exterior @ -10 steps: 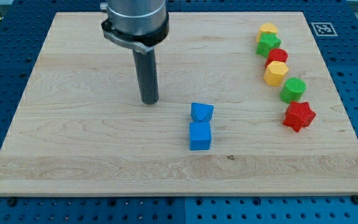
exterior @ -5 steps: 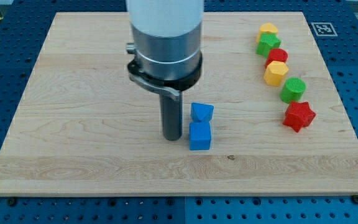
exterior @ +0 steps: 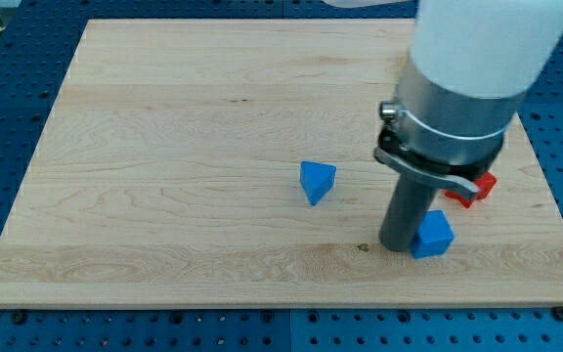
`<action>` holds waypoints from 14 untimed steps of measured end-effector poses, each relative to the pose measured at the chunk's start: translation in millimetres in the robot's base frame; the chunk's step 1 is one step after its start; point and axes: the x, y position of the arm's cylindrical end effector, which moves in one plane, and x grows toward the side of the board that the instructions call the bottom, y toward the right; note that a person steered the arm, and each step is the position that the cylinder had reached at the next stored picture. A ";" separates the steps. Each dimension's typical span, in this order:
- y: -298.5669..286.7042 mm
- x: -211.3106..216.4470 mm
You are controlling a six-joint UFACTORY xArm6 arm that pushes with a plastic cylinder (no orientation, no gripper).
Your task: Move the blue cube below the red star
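The blue cube (exterior: pixel 433 235) sits on the wooden board (exterior: pixel 164 147) at the lower right, turned a little. My tip (exterior: pixel 397 246) touches the cube's left side. The red star (exterior: pixel 477 186) lies just above and to the right of the cube; only a small part of it shows past the arm's body. A blue triangular block (exterior: pixel 317 181) stays near the board's middle, left of my tip.
The arm's wide grey and white body (exterior: pixel 467 68) covers the board's upper right and hides the other coloured blocks there. The board's right edge (exterior: pixel 555 196) is close to the cube and star.
My tip has swept to the right and slightly down, pushing the blue cube away from the blue triangular block to a spot below and still left of the red star. The arm now hides the right-hand blocks.
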 end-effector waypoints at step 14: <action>100.9 13.7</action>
